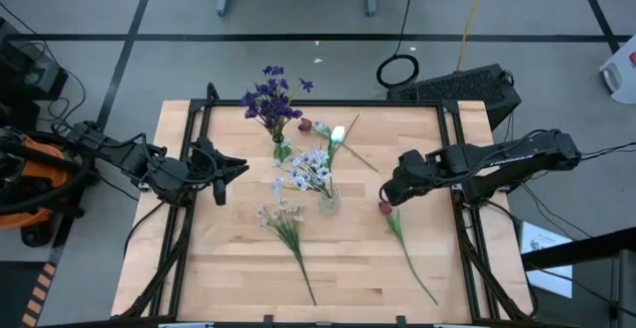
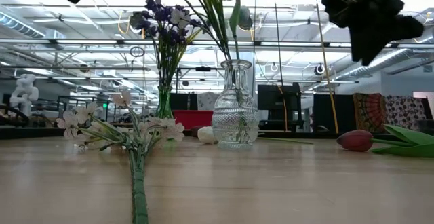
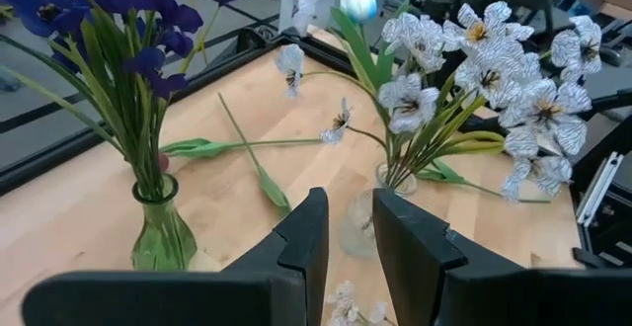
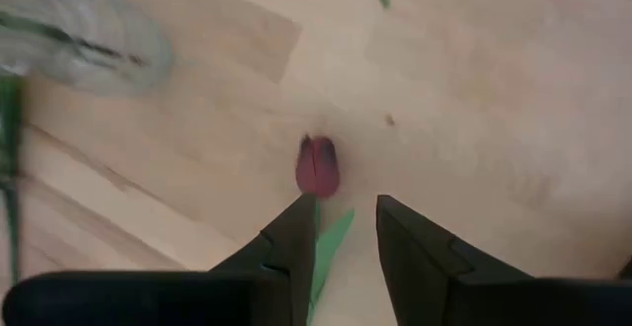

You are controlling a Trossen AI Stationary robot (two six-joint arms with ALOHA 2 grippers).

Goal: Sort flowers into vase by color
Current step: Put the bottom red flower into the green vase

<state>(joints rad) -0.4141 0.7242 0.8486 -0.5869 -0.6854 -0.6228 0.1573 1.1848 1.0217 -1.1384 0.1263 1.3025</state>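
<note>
A dark red tulip [image 1: 386, 207] lies on the table's right half, its stem [image 1: 412, 258] running toward the near edge. My right gripper [image 4: 346, 207] hangs open above it, pointing down, its fingers over the leaf just behind the bud [image 4: 317, 165] and clear of it. A white-lilac spray [image 1: 283, 217] lies flat near the middle. Purple flowers [image 1: 268, 99] stand in a green vase [image 3: 163, 232]. White-lilac sprays [image 3: 484, 64] and a white tulip [image 1: 338, 134] stand in a clear vase [image 2: 234, 115]. My left gripper [image 3: 346, 207] is open and holds nothing, left of the vases.
More flowers lie on the table behind the vases: a dark red bud [image 1: 305, 126] and thin stems [image 3: 247, 148]. A black frame [image 1: 452, 149] borders the table. Bare wood shows at the near left [image 1: 219, 258] and between the two lying flowers.
</note>
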